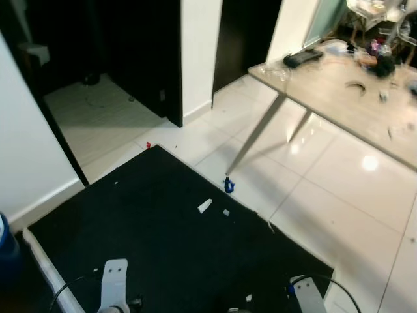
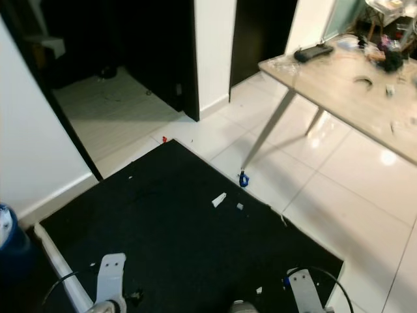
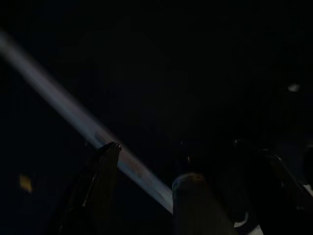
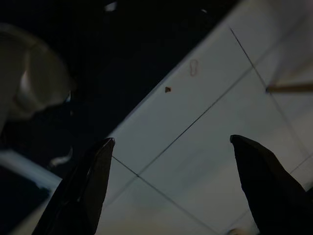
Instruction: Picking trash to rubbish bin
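A white paper scrap lies near the middle of a black rug, with a smaller white bit beside it. A small blue item sits on the tiles at the rug's far edge, by a table leg. A tiny red bit rests at the rug's far corner. Both silver arms hang low at the bottom of the eye views, left arm and right arm. My right gripper is open over the rug's edge and white tiles, holding nothing. My left gripper is open in deep shade.
A light wooden table with slanted legs and clutter stands at the right. Dark doorways open ahead, and a white wall is at the left. A blue round object sits at the left edge. White tile floor stretches to the right.
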`<state>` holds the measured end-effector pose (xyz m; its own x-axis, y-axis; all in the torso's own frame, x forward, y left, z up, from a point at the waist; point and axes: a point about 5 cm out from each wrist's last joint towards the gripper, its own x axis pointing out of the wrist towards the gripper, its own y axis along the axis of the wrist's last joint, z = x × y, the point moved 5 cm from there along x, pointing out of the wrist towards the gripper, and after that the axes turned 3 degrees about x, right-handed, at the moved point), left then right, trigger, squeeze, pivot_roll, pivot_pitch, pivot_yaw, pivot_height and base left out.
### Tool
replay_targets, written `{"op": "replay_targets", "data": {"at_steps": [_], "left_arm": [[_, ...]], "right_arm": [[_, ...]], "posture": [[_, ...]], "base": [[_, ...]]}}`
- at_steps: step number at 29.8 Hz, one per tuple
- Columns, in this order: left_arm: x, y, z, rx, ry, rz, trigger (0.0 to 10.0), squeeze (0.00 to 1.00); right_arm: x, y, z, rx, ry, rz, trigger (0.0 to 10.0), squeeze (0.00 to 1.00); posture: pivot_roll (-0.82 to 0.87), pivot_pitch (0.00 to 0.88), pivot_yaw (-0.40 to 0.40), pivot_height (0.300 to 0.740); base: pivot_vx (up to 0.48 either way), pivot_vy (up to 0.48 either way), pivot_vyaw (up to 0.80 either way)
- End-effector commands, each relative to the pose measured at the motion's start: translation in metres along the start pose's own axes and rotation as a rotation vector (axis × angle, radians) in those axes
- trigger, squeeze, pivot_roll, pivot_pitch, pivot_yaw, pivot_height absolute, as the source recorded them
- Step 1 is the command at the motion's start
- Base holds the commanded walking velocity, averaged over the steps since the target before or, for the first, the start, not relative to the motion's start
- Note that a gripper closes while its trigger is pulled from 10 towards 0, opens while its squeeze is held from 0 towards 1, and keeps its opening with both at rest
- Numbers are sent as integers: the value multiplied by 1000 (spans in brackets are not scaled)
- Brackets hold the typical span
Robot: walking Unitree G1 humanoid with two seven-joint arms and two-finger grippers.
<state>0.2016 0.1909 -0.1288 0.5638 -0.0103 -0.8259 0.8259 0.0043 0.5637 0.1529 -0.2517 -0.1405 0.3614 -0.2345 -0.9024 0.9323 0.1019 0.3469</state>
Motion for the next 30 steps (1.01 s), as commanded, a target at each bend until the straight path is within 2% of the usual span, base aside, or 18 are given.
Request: {"op": "replay_targets", "data": {"at_steps": [1, 7, 12, 15, 24, 30], "left_arm": [[1, 1, 3, 28, -22, -10, 10000, 0], [2, 7, 10, -11, -49, 3, 10000, 0], [1, -3, 16, 0, -65, -24, 10000, 0], [0, -10, 20, 14, -76, -40, 10000, 0], [-1, -19, 19, -19, -68, -62, 10000, 0], [-1, -17, 18, -8, -72, -58, 10000, 0]], "right_arm": [[0, 2, 1, 32, -11, 12, 10000, 0], [0, -2, 3, 22, -17, 2, 10000, 0], [0, -2, 5, 21, -22, 4, 10000, 0], [-1, -10, 6, 20, -27, -10, 10000, 0], [-3, -33, 13, 37, -41, -61, 10000, 0], [-3, -31, 11, 45, -37, -54, 10000, 0]], "posture": [[-74, 0, 46, 740], [-73, 0, 42, 740], [-101, 0, 47, 740], [-105, 4, 46, 740], [-113, 11, 31, 740], [-117, 11, 43, 740]], "base": [[0, 0, -769], [0, 0, -769], [0, 0, -769], [0, 0, -769], [0, 0, -769], [0, 0, -769]]}}
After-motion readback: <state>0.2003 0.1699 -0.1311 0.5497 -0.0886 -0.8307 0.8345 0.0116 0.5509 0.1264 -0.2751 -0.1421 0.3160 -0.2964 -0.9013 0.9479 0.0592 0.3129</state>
